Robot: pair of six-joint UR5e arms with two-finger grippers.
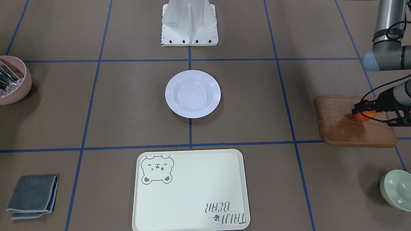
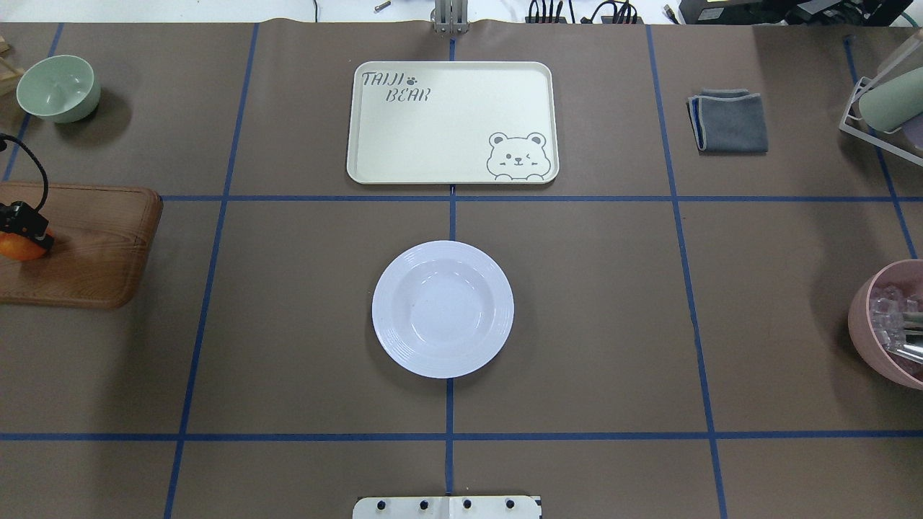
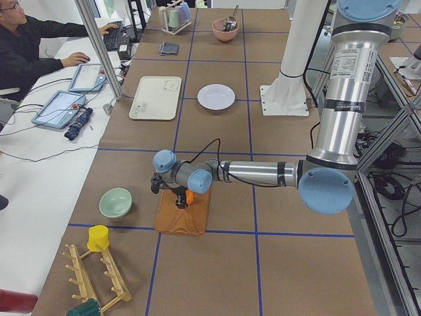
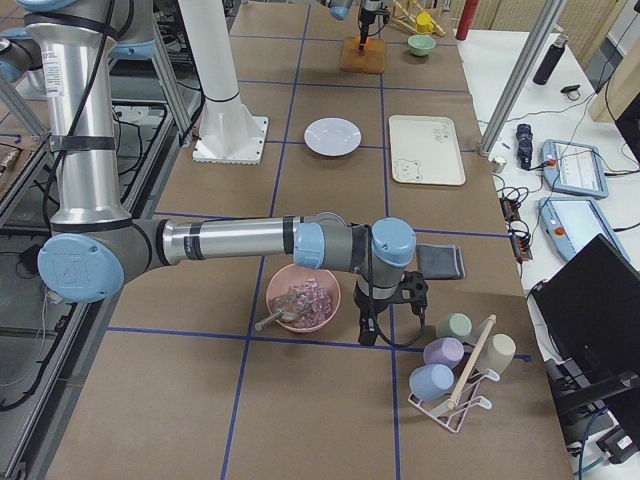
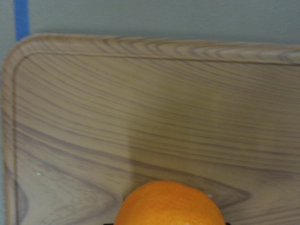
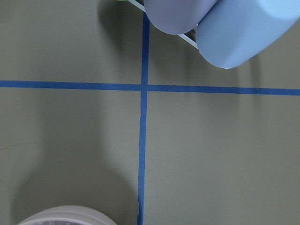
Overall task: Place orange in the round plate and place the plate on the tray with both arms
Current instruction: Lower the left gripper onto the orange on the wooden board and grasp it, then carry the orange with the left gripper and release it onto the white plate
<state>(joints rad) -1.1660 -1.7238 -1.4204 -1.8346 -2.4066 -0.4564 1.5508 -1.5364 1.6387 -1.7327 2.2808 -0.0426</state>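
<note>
The orange [image 1: 365,116] is held just above a wooden board [image 1: 340,130] at the robot's far left. My left gripper [image 1: 361,110] is shut on the orange [image 2: 16,247]. In the left wrist view the orange [image 5: 168,204] fills the bottom centre. The white round plate [image 2: 442,308] stands empty in the table's middle, and the cream bear tray [image 2: 454,119] lies empty beyond it. My right gripper [image 4: 390,312] hangs high beside the pink bowl [image 4: 303,297], far from the plate [image 4: 333,136]. It is open.
A pale-green bowl [image 2: 58,88] sits beyond the board [image 2: 94,245]. A folded grey cloth [image 2: 728,121] lies at the far right. The pink bowl [image 2: 887,324] holds clear pieces and a utensil. A cup rack [image 4: 455,370] stands next to the right gripper. A person [image 3: 33,46] sits at a desk.
</note>
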